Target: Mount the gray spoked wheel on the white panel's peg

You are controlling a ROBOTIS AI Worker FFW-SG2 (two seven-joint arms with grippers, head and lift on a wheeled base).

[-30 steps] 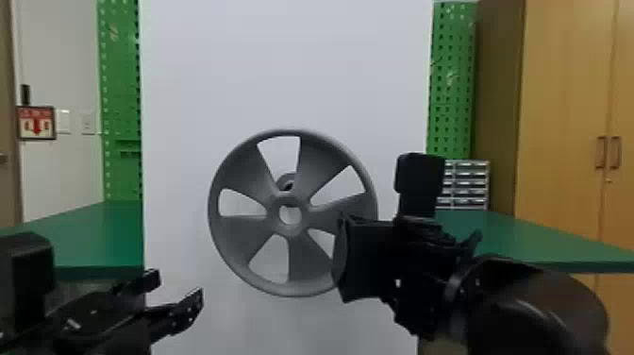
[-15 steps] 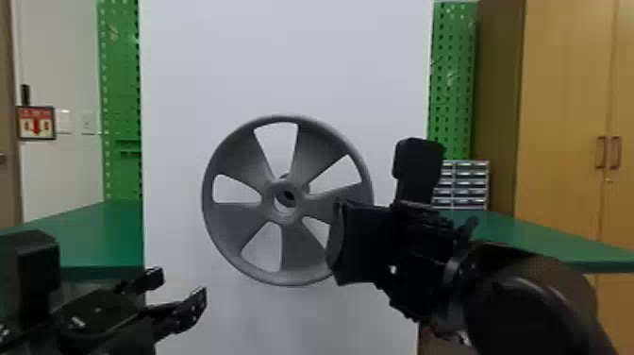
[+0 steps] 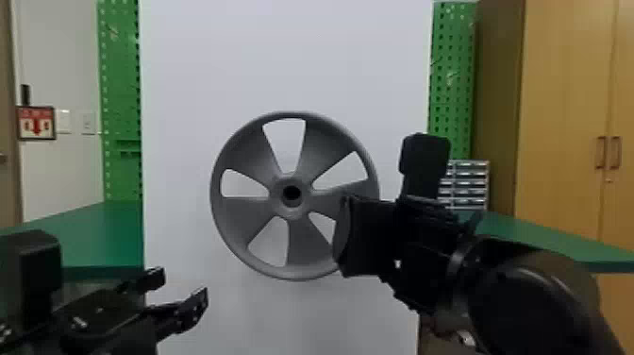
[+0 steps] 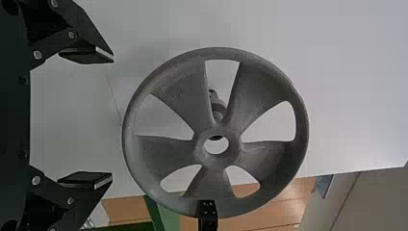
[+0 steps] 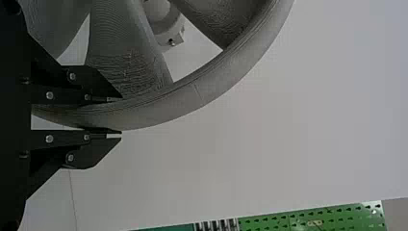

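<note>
The gray spoked wheel (image 3: 250,215) is upright before the white panel (image 3: 292,56), its dark hub hole facing the head camera. My right gripper (image 3: 365,236) holds it at the right side; in the right wrist view the gripper (image 5: 120,116) has its fingers closed on either side of the rim (image 5: 163,113). Through a gap between spokes, the peg (image 4: 218,103) appears behind the wheel (image 4: 168,154) in the left wrist view, offset from the hub hole. My left gripper (image 3: 181,283) stands open at the lower left, away from the wheel; its own wrist view shows the gripper (image 4: 113,118) with nothing between its fingers.
Green tables (image 3: 104,236) flank the panel on both sides. Green pegboards (image 3: 118,71) stand behind it, with small drawers (image 3: 467,184) and a wooden cabinet (image 3: 561,94) at the right.
Wheel and right gripper have risen together, and the wheel now faces the head camera more squarely. The peg, earlier visible above the hub in the head view, is now covered. The left gripper has barely shifted.
</note>
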